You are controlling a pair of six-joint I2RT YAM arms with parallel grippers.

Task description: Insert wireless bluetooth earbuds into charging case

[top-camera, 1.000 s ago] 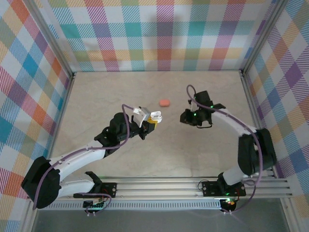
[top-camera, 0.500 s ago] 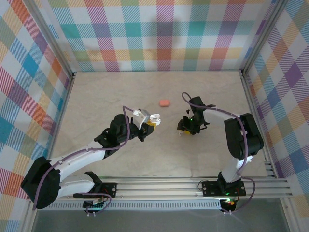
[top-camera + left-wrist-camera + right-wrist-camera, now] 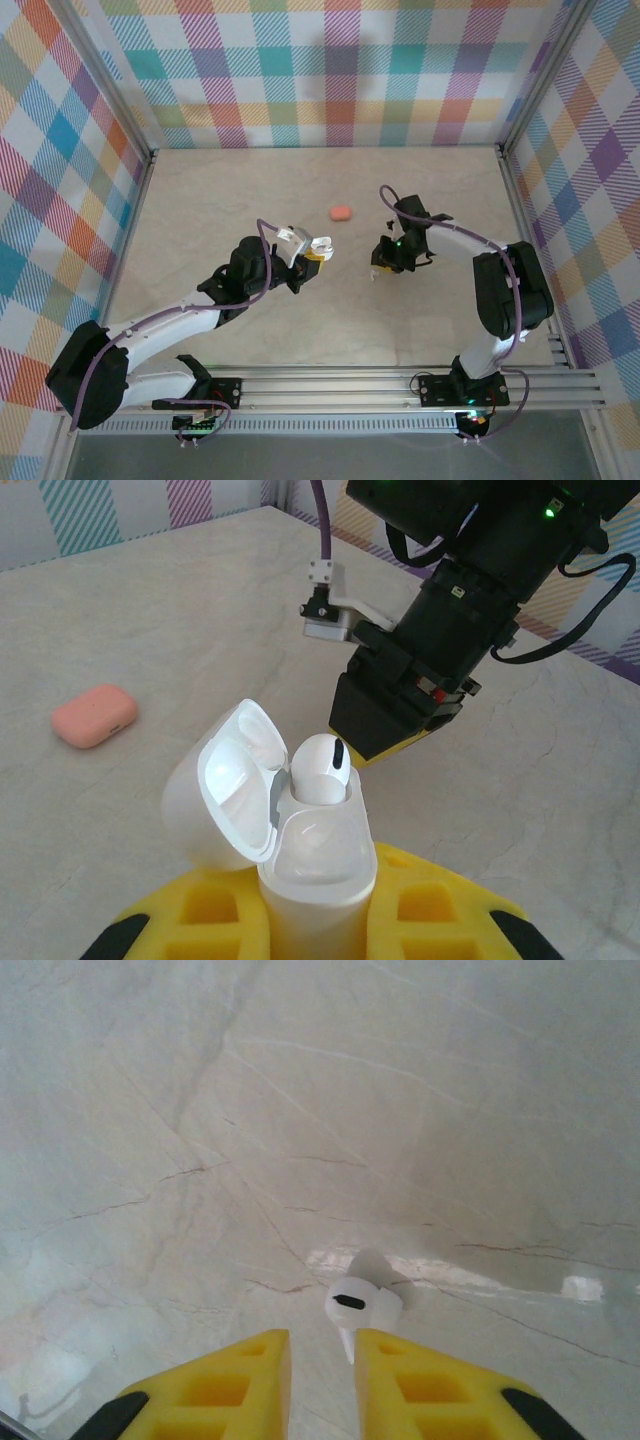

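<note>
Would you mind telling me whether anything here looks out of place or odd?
One white earbud lies loose on the table at the fingertips of the right gripper, while the open white case in the left gripper has its other bud seated. Nothing looks damaged or spilled.

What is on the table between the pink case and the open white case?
Nothing: the left wrist view shows only bare tabletop between the pink case and the open white case.

The case [image 3: 318,865] is hiding the stem of its bud [image 3: 320,768]; the frame edge is cutting off the left hand [image 3: 318,915] below the case.
</note>
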